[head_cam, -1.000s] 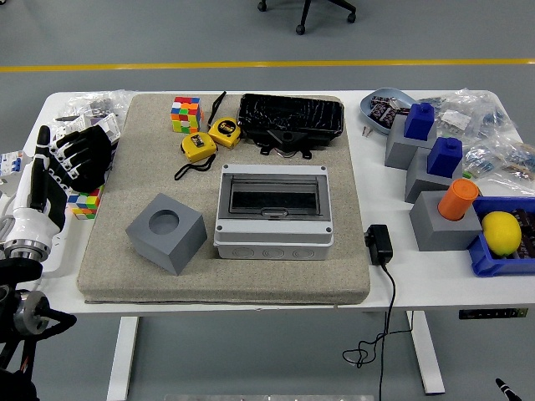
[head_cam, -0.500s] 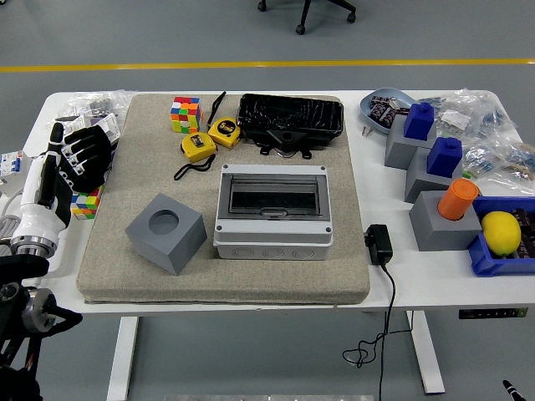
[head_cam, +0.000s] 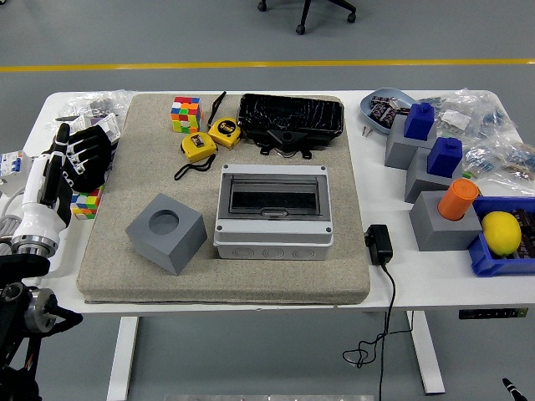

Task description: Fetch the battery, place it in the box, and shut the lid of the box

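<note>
A grey box (head_cam: 273,238) with a dark see-through lid (head_cam: 273,198) sits mid-mat, and the lid lies flat on it. Just behind the box lies a long black battery pack (head_cam: 291,119) wrapped in shiny film. My left hand (head_cam: 78,155) hovers over the table's left edge, beside the mat and far from both. Its black fingers (head_cam: 90,144) are spread and hold nothing. Only a fingertip of my right hand shows, at the bottom right edge.
A beige mat (head_cam: 109,267) also carries a grey cube with a round hole (head_cam: 165,232), two yellow tape measures (head_cam: 211,138) and a colour cube (head_cam: 185,114). A black adapter (head_cam: 379,244) with its cable, grey-blue blocks (head_cam: 422,138), an orange cylinder (head_cam: 457,199) and a blue bin (head_cam: 485,255) holding a lemon (head_cam: 501,231) stand to the right.
My left hand has drifted slightly right at the table's left edge, fingers still spread. Nothing on the mat has moved.
</note>
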Available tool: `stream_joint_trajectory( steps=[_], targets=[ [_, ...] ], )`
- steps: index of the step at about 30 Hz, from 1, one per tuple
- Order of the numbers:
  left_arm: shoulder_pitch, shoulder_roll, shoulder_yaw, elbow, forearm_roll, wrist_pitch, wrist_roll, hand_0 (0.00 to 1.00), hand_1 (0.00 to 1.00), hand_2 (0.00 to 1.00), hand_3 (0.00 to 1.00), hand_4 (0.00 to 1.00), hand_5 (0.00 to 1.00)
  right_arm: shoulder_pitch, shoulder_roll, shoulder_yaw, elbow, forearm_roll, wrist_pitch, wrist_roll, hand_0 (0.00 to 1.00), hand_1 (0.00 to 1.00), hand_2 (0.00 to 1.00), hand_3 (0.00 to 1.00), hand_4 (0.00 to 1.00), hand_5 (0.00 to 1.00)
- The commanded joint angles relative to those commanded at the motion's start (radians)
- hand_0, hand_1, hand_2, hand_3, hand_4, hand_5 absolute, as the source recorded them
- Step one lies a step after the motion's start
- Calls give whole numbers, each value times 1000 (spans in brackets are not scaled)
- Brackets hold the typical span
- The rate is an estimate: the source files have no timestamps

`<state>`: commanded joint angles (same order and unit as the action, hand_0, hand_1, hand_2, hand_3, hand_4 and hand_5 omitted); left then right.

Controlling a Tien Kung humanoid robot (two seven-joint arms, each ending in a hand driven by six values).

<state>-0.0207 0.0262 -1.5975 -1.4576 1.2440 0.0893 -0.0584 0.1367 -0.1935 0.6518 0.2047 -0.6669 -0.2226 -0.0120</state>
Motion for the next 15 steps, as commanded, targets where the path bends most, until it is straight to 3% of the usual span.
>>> stream_joint_trajectory(
  steps=[15],
  targets=[
    [-2,3,7,0,-4,7,-7,719,745,709,689,998,883,0,-3,-4,3,-17,2,-12,785,726,735,757,998,998]
  ],
)
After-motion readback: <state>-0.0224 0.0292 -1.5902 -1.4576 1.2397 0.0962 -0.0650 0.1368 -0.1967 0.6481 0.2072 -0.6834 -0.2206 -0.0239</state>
